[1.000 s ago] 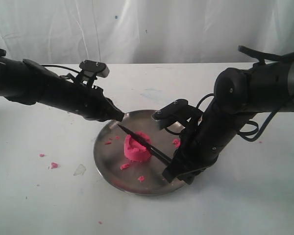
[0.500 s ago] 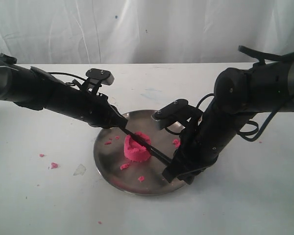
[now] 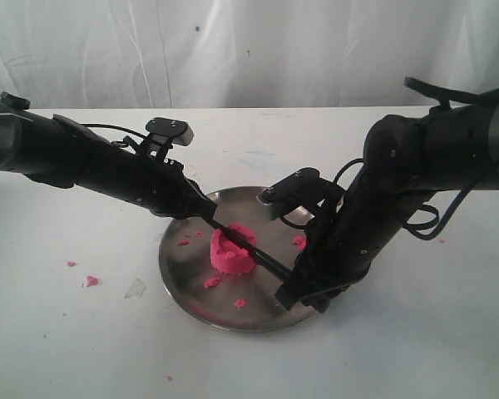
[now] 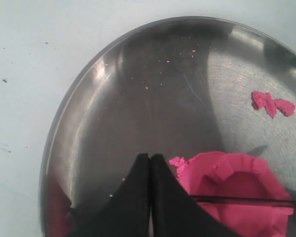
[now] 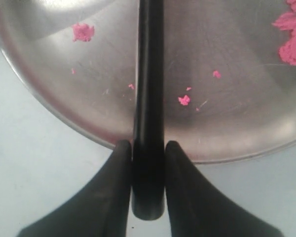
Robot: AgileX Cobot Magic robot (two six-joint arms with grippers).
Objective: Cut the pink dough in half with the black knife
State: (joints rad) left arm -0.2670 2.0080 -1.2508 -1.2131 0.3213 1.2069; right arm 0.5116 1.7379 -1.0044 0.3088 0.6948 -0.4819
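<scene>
The pink dough [image 3: 231, 251] is a notched round lump in the middle of the steel plate [image 3: 176, 268]. Across its top lies the black knife [image 3: 271, 263], its thin blade [image 4: 246, 199] crossing the dough [image 4: 237, 180]. At the plate's near right rim my right gripper [image 3: 293, 281] is shut on the knife handle [image 5: 149, 98], fingers [image 5: 119, 163] on either side. My left gripper [image 3: 208, 211] is shut, with its tips [image 4: 150, 157] close together over the knife's point beside the dough. Whether they touch the blade is hidden.
Pink crumbs lie in the plate [image 3: 212, 283] [image 3: 299, 242] and on the white table to the left [image 3: 91, 281]. A clear scrap [image 3: 135, 288] sits beside the plate. A white curtain closes off the back.
A second ago the left gripper was already over the plate's rim by the knife's tip; it has moved slightly right and down. Since half a second ago nothing has visibly shifted. The right arm has stayed still.
</scene>
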